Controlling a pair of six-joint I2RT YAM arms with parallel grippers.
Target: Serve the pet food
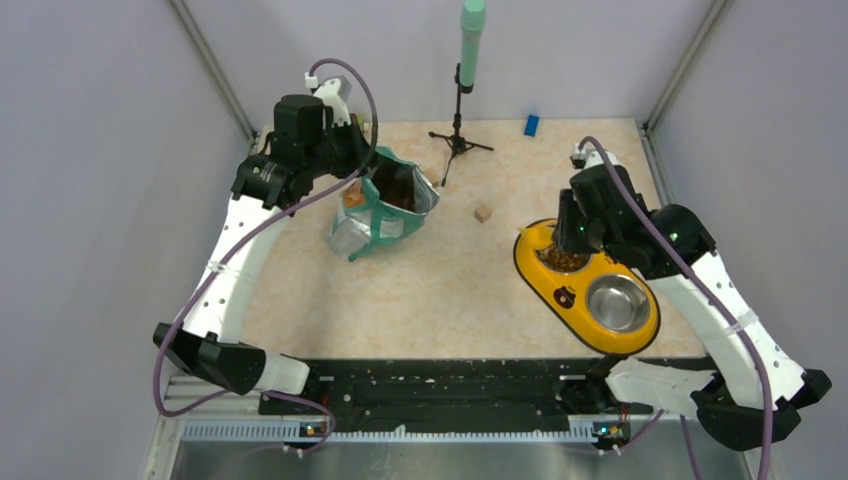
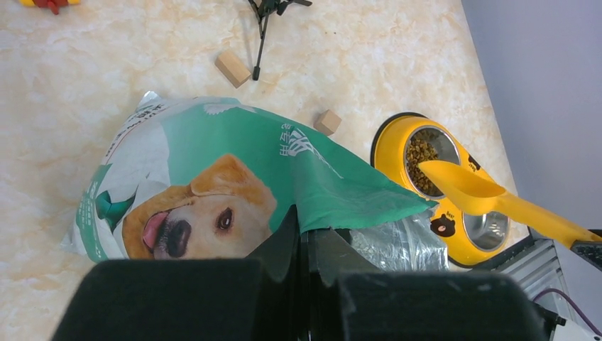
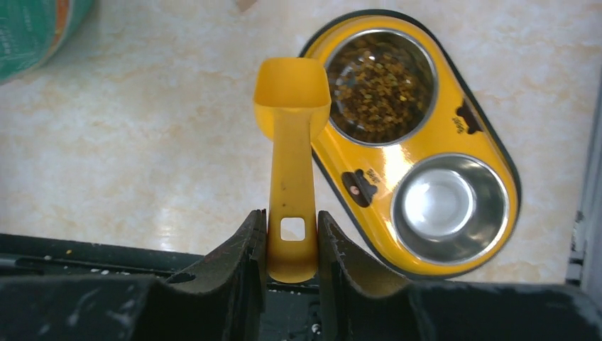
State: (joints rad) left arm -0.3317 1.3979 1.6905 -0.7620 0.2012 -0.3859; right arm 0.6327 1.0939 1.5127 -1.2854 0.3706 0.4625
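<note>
Both pinching: left fingers [image 2: 282,245] pouch [image 2: 213,153] edge, right fingers [image 3: 250,252] scoop [image 3: 292,135] handle; kibble [image 3: 380,78] in bowl [image 3: 426,138] beyond scoop.

Pet food [image 3: 380,85]: small brown dry pellets, loosely heaped. They fill the steel cup at the 10 o'clock end of a yellow double feeder [image 1: 560,297], which sits at 3 o'clock on the table. More dark brown pellets show inside the open mouth of the teal-and-white pouch [image 1: 375,225], at 10 o'clock.
</note>
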